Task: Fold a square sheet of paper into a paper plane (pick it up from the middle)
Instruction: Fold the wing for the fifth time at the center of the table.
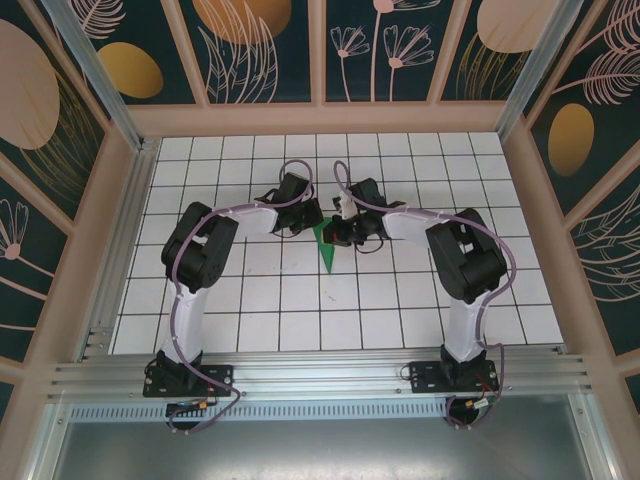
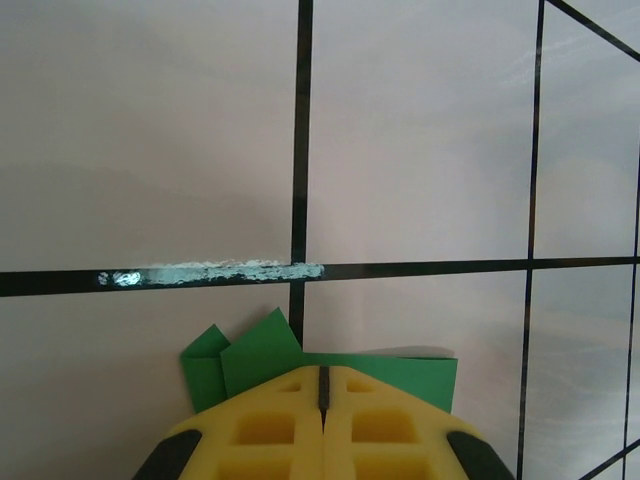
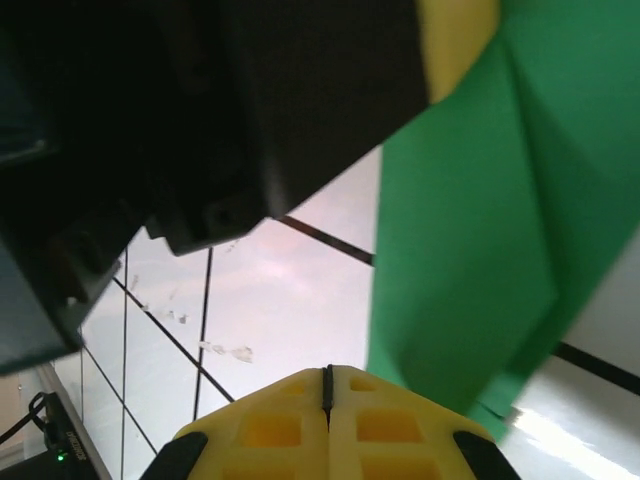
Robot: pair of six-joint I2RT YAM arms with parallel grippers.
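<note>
The paper plane (image 1: 325,247), a narrow green dart with its tip pointing near, lies on the middle of the white tiled table (image 1: 250,300). The left gripper (image 2: 322,374) pinches its far end, green edges (image 2: 400,376) poking past the fingertips. Just right of it, the right gripper (image 3: 327,372) has its fingers pressed together beside the paper (image 3: 480,220); I cannot tell whether they touch it.

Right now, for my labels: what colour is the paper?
The paper is plain green; the right wrist view shows it best.
</note>
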